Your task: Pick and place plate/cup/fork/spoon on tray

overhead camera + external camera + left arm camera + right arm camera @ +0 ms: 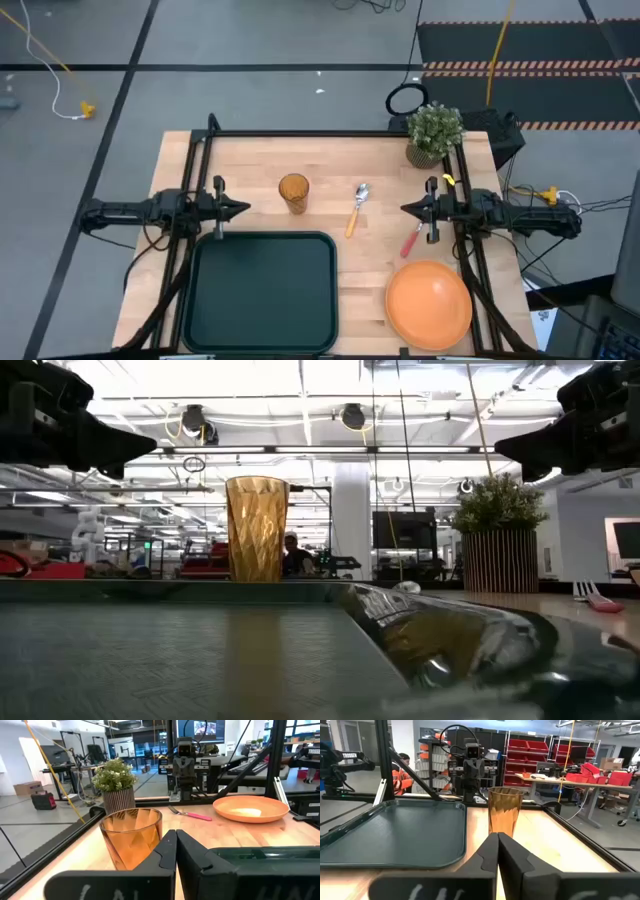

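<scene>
Looking straight down from the high view, nothing has been loaded: the tray (262, 290) lies bare at the near left of the bench (330, 160), with every piece off it. The cup (293, 192) stands just beyond the tray's far edge, the spoon (356, 209) lies to its right, the fork (413, 241) farther right, and the plate (430, 304) sits at the near right corner. The left gripper (243, 208) and right gripper (407, 208) hover on opposite sides, both pinched closed and carrying nothing.

At bench height in the low view, the cup (257, 528) stands upright behind the tray rim (180, 592), and both arms hang above.

From the left wrist view, the closed left gripper (175, 845) points past the cup (131, 837) towards the fork (190, 813) and plate (250, 808).

From the right wrist view, the closed right gripper (497, 847) faces the cup (505, 812), with the bare tray (395, 832) beside it.

By my judgement all four placements are left to do.
</scene>
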